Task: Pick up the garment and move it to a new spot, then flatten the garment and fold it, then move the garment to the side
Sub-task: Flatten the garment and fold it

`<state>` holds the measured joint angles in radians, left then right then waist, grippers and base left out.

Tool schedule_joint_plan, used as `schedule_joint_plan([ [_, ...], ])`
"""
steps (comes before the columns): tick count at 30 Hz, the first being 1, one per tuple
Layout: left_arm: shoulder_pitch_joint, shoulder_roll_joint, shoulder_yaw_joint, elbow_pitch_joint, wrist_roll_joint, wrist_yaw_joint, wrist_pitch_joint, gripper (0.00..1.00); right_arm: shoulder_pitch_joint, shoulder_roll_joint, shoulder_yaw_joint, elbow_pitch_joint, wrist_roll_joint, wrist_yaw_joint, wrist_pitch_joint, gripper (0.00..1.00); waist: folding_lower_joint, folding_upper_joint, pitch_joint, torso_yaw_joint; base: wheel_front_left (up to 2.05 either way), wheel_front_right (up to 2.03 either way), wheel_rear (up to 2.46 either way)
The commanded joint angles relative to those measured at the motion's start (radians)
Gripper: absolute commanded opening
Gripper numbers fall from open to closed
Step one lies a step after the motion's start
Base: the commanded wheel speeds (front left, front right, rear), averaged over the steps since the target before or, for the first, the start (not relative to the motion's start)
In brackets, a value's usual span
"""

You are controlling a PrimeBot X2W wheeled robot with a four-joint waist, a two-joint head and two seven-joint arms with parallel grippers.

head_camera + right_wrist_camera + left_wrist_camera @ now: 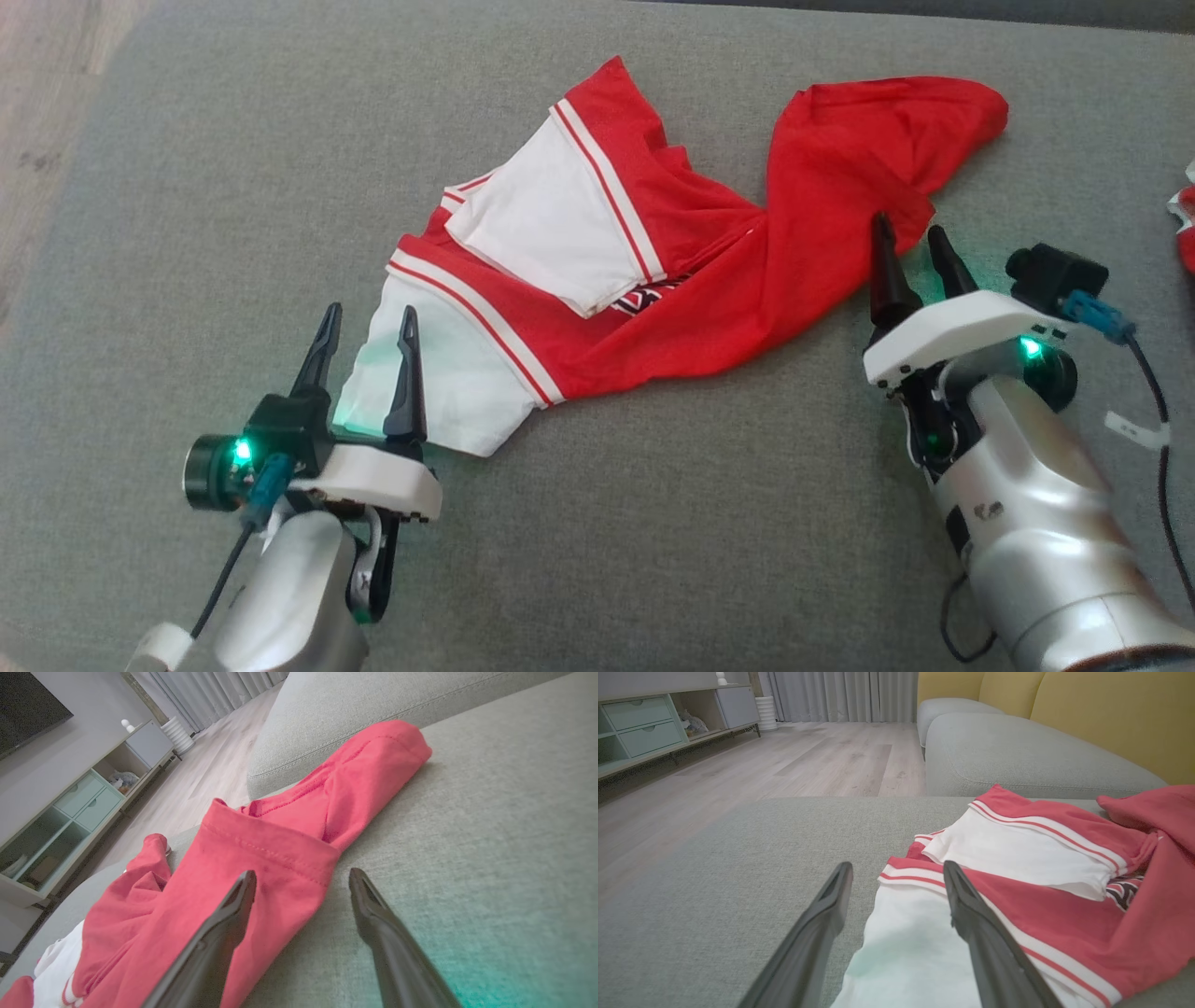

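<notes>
A crumpled red jersey garment with white striped sleeves (691, 224) lies twisted on a grey woven cushion (653, 523). At the garment's white near sleeve, the left tool (369, 317) stands open, 1 dark finger over the cloth. At the garment's red far end, the right tool (907, 231) also gapes.
</notes>
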<state>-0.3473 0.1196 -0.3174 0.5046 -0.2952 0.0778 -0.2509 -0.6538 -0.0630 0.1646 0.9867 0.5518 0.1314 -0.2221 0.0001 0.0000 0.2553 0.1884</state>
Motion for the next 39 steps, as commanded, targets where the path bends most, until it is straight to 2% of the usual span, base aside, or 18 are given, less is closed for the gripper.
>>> schedule_joint_plan([
  [1,-0.039,0.015,0.037,-0.022,0.012,-0.004,-0.011,1.0,-0.036,0.013,0.044,-0.004,0.009,-0.001,-0.019,0.61,-0.0001,0.0,0.004,0.0,0.0,0.0,0.0],
  [2,-0.04,0.014,0.038,-0.022,0.013,-0.004,-0.011,1.0,-0.042,0.013,0.055,0.003,0.008,-0.001,-0.023,0.0,-0.0001,0.0,0.005,-0.001,0.0,0.0,0.0],
  [8,-0.039,0.017,0.049,-0.018,0.017,-0.003,-0.011,1.0,-0.051,0.013,0.095,0.014,0.025,-0.001,-0.037,0.0,-0.0001,0.0,0.0,-0.019,0.0,0.0,0.0],
  [12,-0.036,0.019,0.055,-0.016,0.019,-0.003,-0.011,1.0,-0.049,0.013,0.08,-0.005,-0.015,-0.001,-0.039,0.0,-0.0001,0.0,-0.009,-0.037,0.0,0.0,0.0],
  [23,0.014,0.036,0.095,-0.03,0.02,0.006,-0.011,1.0,0.126,0.013,-0.176,-0.178,-0.26,-0.001,-0.039,0.0,-0.0001,0.0,-0.092,-0.14,0.0,0.0,0.0],
  [28,0.035,0.025,0.1,-0.035,0.02,0.006,-0.011,1.0,0.218,0.013,-0.311,-0.231,-0.394,-0.001,-0.026,0.0,-0.0001,0.0,-0.123,-0.168,0.0,0.0,0.0],
  [34,0.05,0.016,0.102,-0.035,0.024,0.004,-0.011,1.0,0.293,0.013,-0.434,-0.306,-0.445,-0.001,0.044,0.0,-0.0001,0.0,-0.136,-0.18,0.0,0.0,0.0],
  [36,0.054,0.015,0.102,-0.033,0.025,0.001,-0.011,1.0,0.305,0.013,-0.462,-0.322,-0.457,-0.001,0.054,1.0,-0.0001,0.0,-0.141,-0.179,0.0,0.0,0.0],
  [39,0.056,0.015,0.102,-0.026,0.026,-0.004,-0.011,1.0,0.315,0.013,-0.458,-0.35,-0.466,-0.001,0.053,1.0,-0.0001,0.0,-0.15,-0.172,0.0,0.0,0.0],
])
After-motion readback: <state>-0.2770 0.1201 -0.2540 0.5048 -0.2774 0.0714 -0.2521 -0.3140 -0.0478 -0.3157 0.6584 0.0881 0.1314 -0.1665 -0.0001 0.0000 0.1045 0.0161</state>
